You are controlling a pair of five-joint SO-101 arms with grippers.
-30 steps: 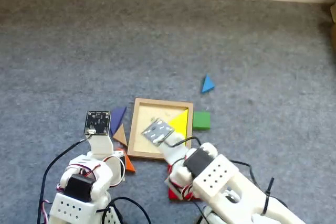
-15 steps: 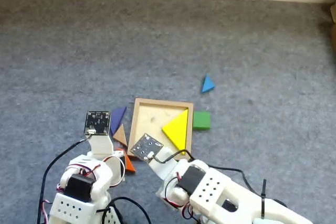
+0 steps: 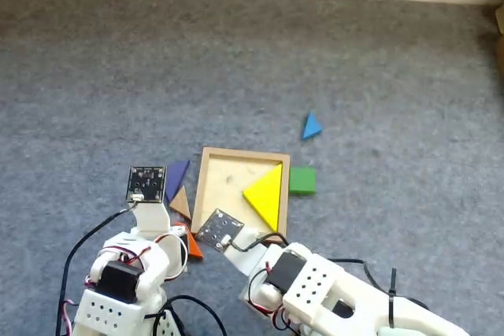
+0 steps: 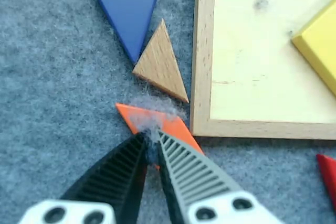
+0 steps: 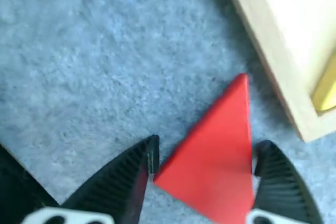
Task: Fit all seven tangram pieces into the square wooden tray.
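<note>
The square wooden tray (image 3: 206, 186) lies on the grey carpet (image 3: 94, 76) with just one piece seated, a yellow triangle (image 3: 266, 192) pushed into a corner, so most of the job looks undone. Right off the tray's near corner a red triangle (image 5: 215, 150) lies flat, and the right claw (image 5: 208, 153) hangs over it with its jaws spread wide, one to each side of the piece. I'd say that is the line-up for a pinch. The left claw (image 4: 152, 142) sits at the tray's other near corner with its jaws drawn almost together and its tips on an orange piece (image 4: 173, 127); I can't tell whether it actually grips it. Just past those tips are a wooden triangle (image 4: 160, 66) and a dark blue piece (image 4: 131, 9), both hugging the tray's rim. A green square (image 3: 302, 180) touches the tray's right side, and a light blue triangle (image 3: 312, 126) lies well beyond either claw.
</note>
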